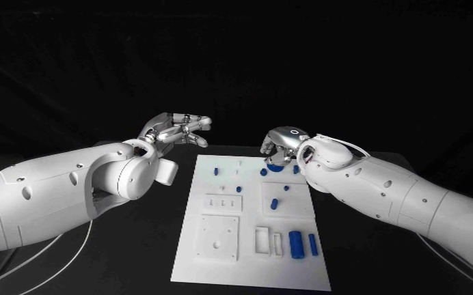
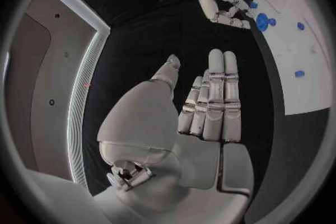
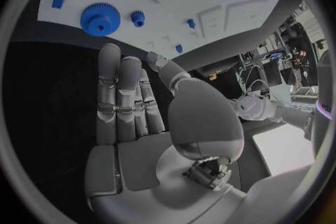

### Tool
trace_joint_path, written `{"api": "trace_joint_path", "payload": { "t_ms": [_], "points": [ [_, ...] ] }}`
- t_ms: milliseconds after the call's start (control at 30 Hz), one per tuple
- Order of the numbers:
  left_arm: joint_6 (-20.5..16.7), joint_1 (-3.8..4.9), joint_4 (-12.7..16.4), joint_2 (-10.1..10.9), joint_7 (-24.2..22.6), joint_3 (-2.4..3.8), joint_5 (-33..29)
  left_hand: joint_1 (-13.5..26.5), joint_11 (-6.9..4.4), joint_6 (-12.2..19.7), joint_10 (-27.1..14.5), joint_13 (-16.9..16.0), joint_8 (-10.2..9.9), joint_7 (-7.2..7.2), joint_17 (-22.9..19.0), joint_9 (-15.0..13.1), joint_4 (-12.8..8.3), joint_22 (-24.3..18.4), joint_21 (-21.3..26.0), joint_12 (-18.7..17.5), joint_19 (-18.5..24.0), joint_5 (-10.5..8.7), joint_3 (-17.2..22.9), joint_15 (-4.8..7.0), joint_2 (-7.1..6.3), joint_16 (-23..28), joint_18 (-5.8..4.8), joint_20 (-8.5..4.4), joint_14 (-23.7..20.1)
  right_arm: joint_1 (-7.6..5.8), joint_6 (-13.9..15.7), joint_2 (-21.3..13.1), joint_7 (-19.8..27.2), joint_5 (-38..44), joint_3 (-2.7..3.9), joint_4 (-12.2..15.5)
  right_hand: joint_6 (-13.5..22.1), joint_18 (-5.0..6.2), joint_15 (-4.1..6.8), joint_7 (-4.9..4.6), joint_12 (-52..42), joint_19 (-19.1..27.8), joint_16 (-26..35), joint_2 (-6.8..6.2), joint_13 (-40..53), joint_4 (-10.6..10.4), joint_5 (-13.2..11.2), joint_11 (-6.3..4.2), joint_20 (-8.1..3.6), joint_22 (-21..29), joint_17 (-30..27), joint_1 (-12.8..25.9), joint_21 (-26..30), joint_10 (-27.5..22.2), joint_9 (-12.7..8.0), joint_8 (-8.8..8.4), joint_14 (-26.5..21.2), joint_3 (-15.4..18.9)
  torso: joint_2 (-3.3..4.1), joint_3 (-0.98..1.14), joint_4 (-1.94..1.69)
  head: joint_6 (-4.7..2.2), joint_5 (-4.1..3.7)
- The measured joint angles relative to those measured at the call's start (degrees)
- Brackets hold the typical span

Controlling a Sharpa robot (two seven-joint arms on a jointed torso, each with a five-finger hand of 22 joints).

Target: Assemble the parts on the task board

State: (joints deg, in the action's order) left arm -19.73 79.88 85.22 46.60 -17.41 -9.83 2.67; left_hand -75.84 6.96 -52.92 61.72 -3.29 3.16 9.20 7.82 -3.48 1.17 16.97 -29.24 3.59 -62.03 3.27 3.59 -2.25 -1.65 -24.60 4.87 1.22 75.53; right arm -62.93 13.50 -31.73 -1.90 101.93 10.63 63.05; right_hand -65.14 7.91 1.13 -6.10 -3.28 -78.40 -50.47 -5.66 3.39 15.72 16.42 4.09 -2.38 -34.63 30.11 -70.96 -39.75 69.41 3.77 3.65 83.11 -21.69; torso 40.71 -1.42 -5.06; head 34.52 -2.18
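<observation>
Plainly, reading left to right in the head view, the left hand (image 1: 176, 131) hovers off the task board (image 1: 222, 257), beyond its far-left corner over the black table (image 1: 138, 254); its own wrist view shows its fingers (image 2: 217, 95) straight and close together with nothing in them, so it is released and idle. The board carries the blue parts: small pegs near its middle, a short cylinder (image 1: 274, 204) lying at about 5 o'clock from them, and two longer cylinders (image 1: 296, 244) with long axes running toward and away from the robot near the board's right edge. The right hand (image 1: 284, 146) hangs over the far-right corner, released too, fingers (image 3: 119, 95) extended and empty. Just ahead of its fingertips lies the large blue gear (image 3: 100, 18), flat on the board with a smaller gear (image 3: 137, 17) just beside it. I judge the right hand far nearer; the gear lies at roughly 7 o'clock from its palm, so a short reach back and down should meet it.
</observation>
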Motion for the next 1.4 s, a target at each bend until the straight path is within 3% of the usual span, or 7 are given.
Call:
{"api": "trace_joint_path", "payload": {
  "t_ms": [133,600,1067,1200,1400],
  "points": [
    [0.22,0.0,-0.67,-0.17,0.0,-0.01,0.13,0.23,0.0,0.0,0.0,0.0,0.0,0.0,-0.11,0.0,0.0,0.05,0.0,0.0,0.0,0.0,0.0,0.0,0.23,0.0,0.0,0.0,0.0,0.59,-0.29,0.12,-0.46,1.38,-0.05,0.23,0.0,-0.01,0.0,0.0,0.0,-0.21,-0.46,-0.3,0.0,0.0,-0.23,0.0,-0.18,-1.38,-0.37,-0.3,0.95,0.0,0.0,0.0,0.0,0.0,0.35,-0.03,-0.05,-0.02,0.0],
    [0.65,-0.29,-2.07,-0.64,-0.02,-0.13,0.35,0.23,0.0,0.0,0.0,0.01,0.0,0.0,-0.18,0.01,0.0,0.04,-0.25,0.0,0.2,0.0,0.0,0.0,0.23,0.0,0.0,0.21,0.0,1.49,-1.01,0.65,-1.21,3.86,-0.05,0.26,0.0,-0.05,-0.13,-0.01,0.0,-1.23,-0.89,-0.3,0.0,0.0,-0.45,0.0,0.06,-5.3,-0.71,-0.3,3.58,-0.41,0.0,0.0,-0.13,0.0,1.29,-0.5,-0.2,-0.31,-0.42],
    [0.86,-0.32,-1.71,-0.6,-0.02,-0.13,0.4,0.23,0.0,0.0,0.0,0.01,0.0,0.0,-0.17,0.02,0.0,0.03,-0.25,0.0,0.2,0.0,0.0,0.0,0.23,0.0,0.0,0.21,0.0,1.88,-1.71,1.26,-1.72,4.87,-0.11,-0.47,0.01,-0.09,-0.2,-0.01,0.0,-2.59,-1.2,-0.54,0.0,0.26,-0.44,0.16,0.12,-10.89,-0.9,-0.54,7.78,-1.09,0.0,0.0,-0.19,-0.56,1.71,-0.81,-0.36,-0.25,-0.4],
    [0.9,-0.32,-1.58,-0.58,0.0,-0.13,0.41,0.23,0.0,0.0,0.0,0.01,0.0,0.0,-0.17,0.02,0.0,0.03,-0.25,0.0,0.2,0.0,0.0,0.0,0.23,0.0,0.0,0.21,0.0,1.97,-1.74,1.31,-2.11,5.24,-0.14,-0.6,0.01,-0.1,-0.2,-0.01,0.0,-2.8,-1.19,-0.77,0.0,0.18,-1.95,0.3,0.14,-11.78,-0.96,-0.59,7.82,-1.34,0.0,0.0,-0.19,-1.65,1.79,-0.88,-0.36,-0.25,-0.35],
    [0.95,-0.31,-1.51,-0.54,0.03,-0.12,0.42,0.46,0.2,0.0,-0.2,0.01,0.0,0.0,-0.38,0.02,-0.24,0.03,-0.66,0.0,0.42,0.0,-0.24,-0.01,0.45,-0.27,0.0,-0.01,0.0,2.01,-1.79,1.41,-2.66,5.77,-0.18,-0.76,0.01,-0.34,-0.25,-0.01,0.0,-2.89,-1.19,-1.22,0.0,-0.08,-2.22,0.41,0.23,-13.02,-0.96,-0.61,8.29,-2.05,0.0,0.0,-0.25,-2.34,1.89,-0.98,-0.35,-0.25,-0.26]
  ]
}}
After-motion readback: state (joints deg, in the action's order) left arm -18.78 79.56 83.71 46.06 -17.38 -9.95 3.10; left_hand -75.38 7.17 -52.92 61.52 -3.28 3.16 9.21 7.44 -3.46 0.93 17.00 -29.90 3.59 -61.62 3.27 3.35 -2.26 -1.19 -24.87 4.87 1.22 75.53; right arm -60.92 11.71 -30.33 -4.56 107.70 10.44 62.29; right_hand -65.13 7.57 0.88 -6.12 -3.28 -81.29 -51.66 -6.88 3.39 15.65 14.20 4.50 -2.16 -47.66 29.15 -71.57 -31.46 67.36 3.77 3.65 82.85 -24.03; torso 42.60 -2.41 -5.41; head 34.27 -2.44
